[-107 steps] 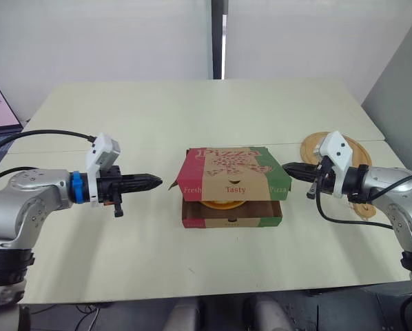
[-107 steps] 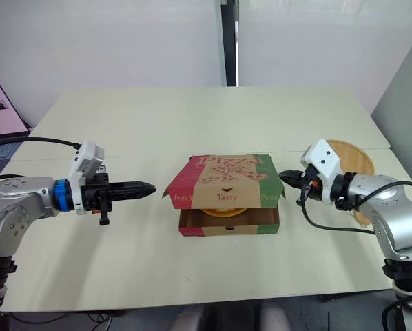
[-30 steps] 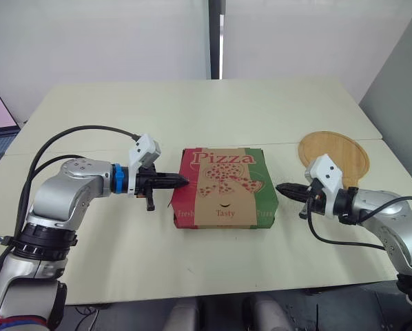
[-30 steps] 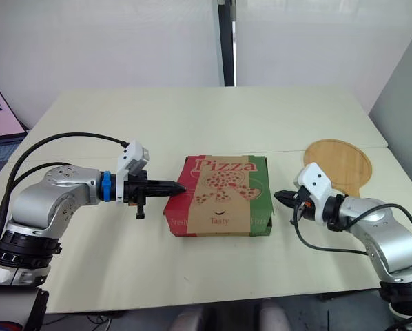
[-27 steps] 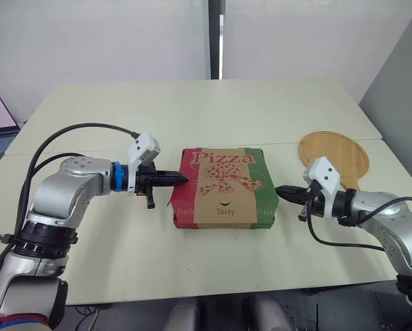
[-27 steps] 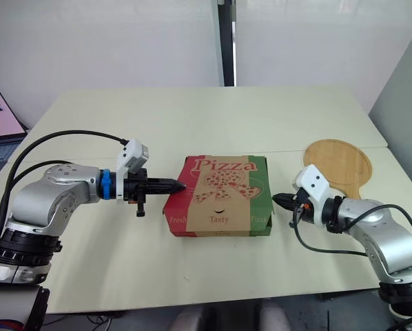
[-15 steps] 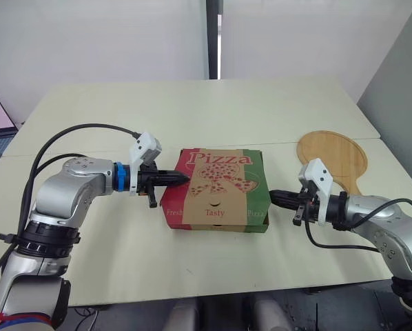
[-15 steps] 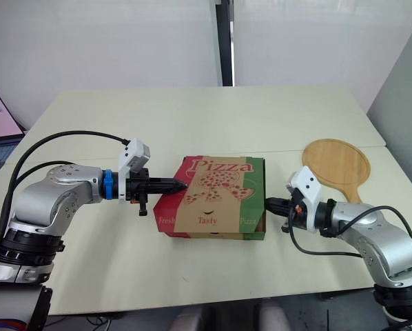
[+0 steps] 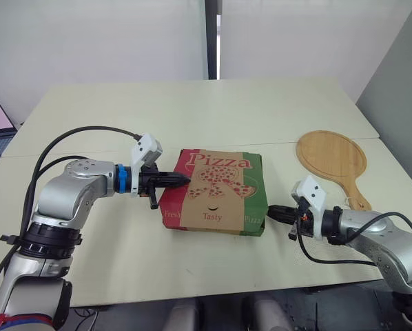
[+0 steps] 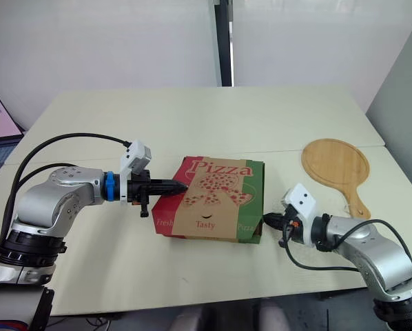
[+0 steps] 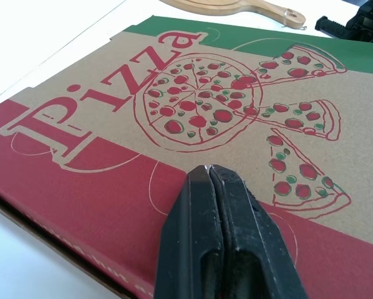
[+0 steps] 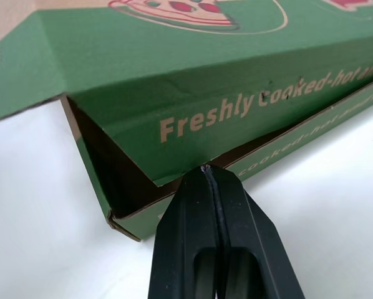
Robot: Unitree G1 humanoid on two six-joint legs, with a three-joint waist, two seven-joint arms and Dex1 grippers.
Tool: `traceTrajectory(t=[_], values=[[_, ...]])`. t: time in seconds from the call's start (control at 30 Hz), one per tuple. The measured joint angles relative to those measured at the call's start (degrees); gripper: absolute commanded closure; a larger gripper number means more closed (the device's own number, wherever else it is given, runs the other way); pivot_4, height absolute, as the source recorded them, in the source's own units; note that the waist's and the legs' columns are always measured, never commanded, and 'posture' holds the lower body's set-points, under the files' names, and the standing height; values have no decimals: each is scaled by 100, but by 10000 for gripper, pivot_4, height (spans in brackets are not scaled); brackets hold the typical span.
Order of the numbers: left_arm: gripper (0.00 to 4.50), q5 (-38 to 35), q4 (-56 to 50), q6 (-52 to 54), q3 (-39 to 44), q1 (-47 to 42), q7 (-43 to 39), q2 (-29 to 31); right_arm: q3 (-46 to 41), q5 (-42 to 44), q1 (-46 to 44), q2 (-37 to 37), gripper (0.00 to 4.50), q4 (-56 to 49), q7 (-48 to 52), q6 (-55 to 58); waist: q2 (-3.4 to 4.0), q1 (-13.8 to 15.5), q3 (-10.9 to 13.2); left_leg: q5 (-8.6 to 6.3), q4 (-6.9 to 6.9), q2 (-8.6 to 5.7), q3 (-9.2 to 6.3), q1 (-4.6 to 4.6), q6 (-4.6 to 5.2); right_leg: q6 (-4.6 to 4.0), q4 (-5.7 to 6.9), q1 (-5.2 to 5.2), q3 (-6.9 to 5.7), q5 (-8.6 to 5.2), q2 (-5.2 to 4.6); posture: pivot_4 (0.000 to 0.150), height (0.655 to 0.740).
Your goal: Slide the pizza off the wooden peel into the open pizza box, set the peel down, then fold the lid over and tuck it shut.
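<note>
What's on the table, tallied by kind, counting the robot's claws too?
Pizza box: 1
Wooden peel: 1
Claws: 2 (left claw, right claw)
Total: 4

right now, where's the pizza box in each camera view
left eye view: pizza box mid-table, between the left gripper and right gripper.
right eye view: same spot, wooden peel off to its right.
left wrist view: its printed lid spreads beyond the left gripper's shut fingers.
right wrist view: its green side flap, just ahead of the right gripper's shut tips.
shared landmark: the lid's green strip.
</note>
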Motion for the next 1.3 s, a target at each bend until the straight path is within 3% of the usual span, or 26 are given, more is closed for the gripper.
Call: traceTrajectory(t=[0.23, 0.43, 0.67, 0.87, 1.13, 1.3], values=[[44848, 2, -2, -46, 47, 67, 0, 5, -575, 281, 52, -549, 45000, 9, 458, 5, 0, 8, 0, 0, 2, 0, 0, -1, 0, 0, 0, 1, 0, 0, 0, 1500, 7400], [44848, 2, -5, -77, 99, 104, 7, 6, -991, 714, -590, -598, 45000, -19, 459, 283, 0, -12, 0, 0, -1, 2, 0, 0, 0, 0, 0, 1, -1, 0, 0, 1500, 7400], [44848, -63, -88, 28, 161, 123, 9, 14, 23, 863, -1550, 100, 45000, -297, 232, 512, 0, -9, 0, 0, 1, 1, -1, -2, 0, 0, 0, -1, -1, 0, -1, 1500, 7400], [44848, -193, -255, 225, 408, 178, -3, 167, 868, 267, -1872, 236, 45000, 54, 271, 296, 0, 7, 0, 0, 5, 0, -3, -3, -1, 0, 0, -2, -2, 0, -2, 1500, 7400], [44848, -164, -241, 287, 832, 758, -260, 1146, 1003, -12, -1922, 234, 45000, 248, 517, 50, 2, -28, 0, 0, -5, 0, -3, 1, -1, 0, 0, -6, 0, 0, -2, 1500, 7400], [44848, 13, -409, 44, 593, 1326, -401, 1208, 1018, -41, -1930, 237, 45000, 274, 640, 2, 1, 28, 0, 0, 0, -1, -5, -3, 0, 0, -1, -5, -3, 0, -3, 1500, 7400]])
